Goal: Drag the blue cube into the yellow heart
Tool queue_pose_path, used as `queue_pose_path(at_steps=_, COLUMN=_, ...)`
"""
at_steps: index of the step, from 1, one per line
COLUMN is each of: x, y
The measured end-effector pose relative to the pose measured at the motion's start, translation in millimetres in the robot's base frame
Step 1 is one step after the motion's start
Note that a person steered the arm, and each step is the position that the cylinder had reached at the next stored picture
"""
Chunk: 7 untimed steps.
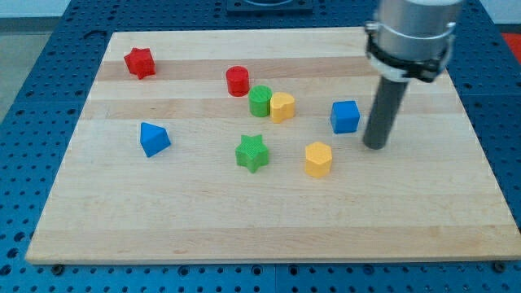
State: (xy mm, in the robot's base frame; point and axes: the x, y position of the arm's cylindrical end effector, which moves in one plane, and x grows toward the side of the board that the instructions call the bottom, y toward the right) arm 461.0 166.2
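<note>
No jaws on this arm, so nothing held: just a dark rod, and my tip [375, 146] sits just to the view's right of the blue cube [345, 116], a sliver apart. The yellow heart [282, 107] lies farther left, touching a green cylinder [260, 101]. A yellow hexagonal block [318, 159] rests below on the wooden surface [423, 220].

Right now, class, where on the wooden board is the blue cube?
The blue cube sits right of the board's centre in the camera view, just left of my tip with a small gap between them. The yellow heart block lies further to its left.
</note>
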Motion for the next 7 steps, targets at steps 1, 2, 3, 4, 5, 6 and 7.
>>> queue_pose_path(at_steps=1, x=-27, y=37)
queue_pose_path(at_steps=2, x=-61, y=27)
queue_pose_path(at_steps=3, x=-61, y=-13)
queue_pose_path(at_steps=4, x=-58, y=-17)
queue_pose_path(at_steps=5, x=-57, y=-3)
queue_pose_path(at_steps=6, x=-39, y=-3)
queue_pose_path(at_steps=7, x=-21, y=-15)
